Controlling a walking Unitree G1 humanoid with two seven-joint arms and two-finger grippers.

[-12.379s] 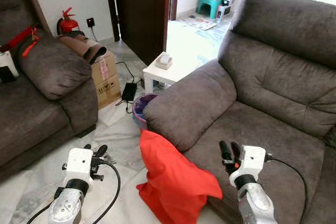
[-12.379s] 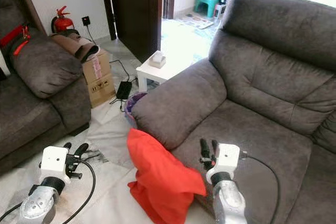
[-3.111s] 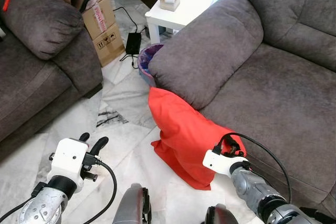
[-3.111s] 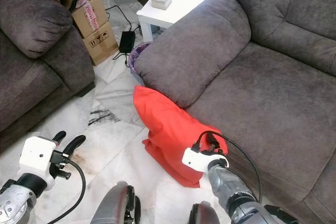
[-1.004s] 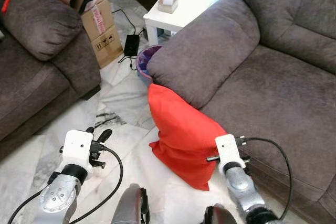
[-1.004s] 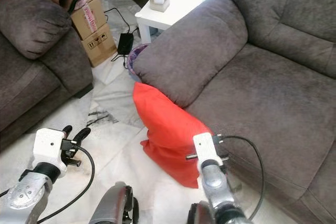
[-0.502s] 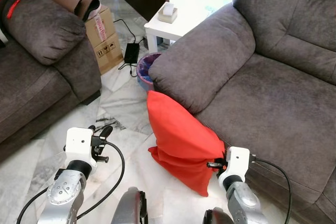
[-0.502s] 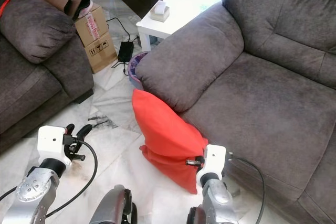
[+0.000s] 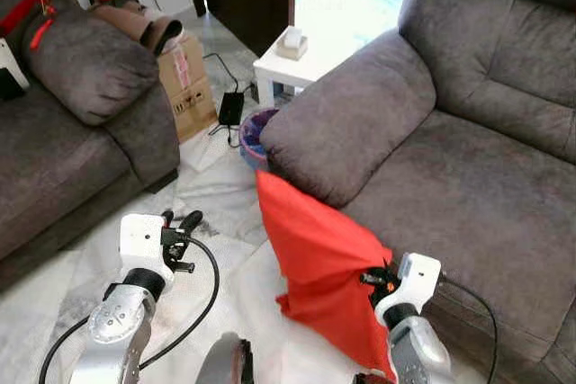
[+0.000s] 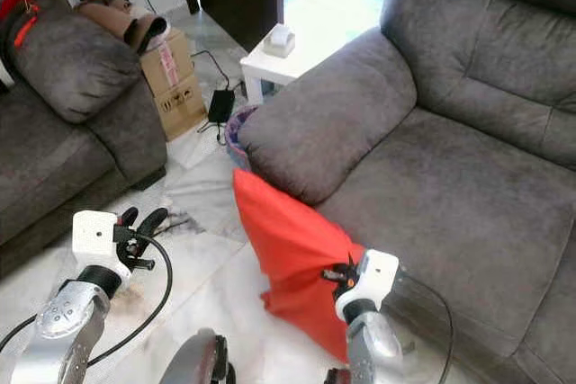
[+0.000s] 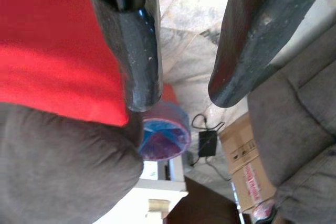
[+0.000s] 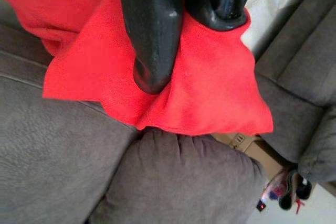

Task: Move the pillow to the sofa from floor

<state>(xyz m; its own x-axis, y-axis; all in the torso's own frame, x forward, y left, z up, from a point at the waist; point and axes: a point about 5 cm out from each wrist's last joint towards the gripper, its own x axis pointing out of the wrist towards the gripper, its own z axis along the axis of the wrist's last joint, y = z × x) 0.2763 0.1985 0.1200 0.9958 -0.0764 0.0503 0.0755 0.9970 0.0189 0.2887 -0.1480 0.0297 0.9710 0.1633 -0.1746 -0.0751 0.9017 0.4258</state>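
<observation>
Lift step: right gripper (image 10: 349, 274) clenched on the red pillow (image 9: 317, 263), lower centre against the sofa (image 9: 468, 186) front; left gripper (image 9: 180, 222) released, idle; next: swing onto seat.

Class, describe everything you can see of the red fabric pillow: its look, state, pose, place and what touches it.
The red fabric pillow is plain, soft and creased, like a loosely filled cloth case. It stands tilted at the front of the grey sofa, its top corner against the padded armrest. The right gripper is shut on a fold of its cloth. Whether its lower edge touches the marble floor cannot be told.
</observation>
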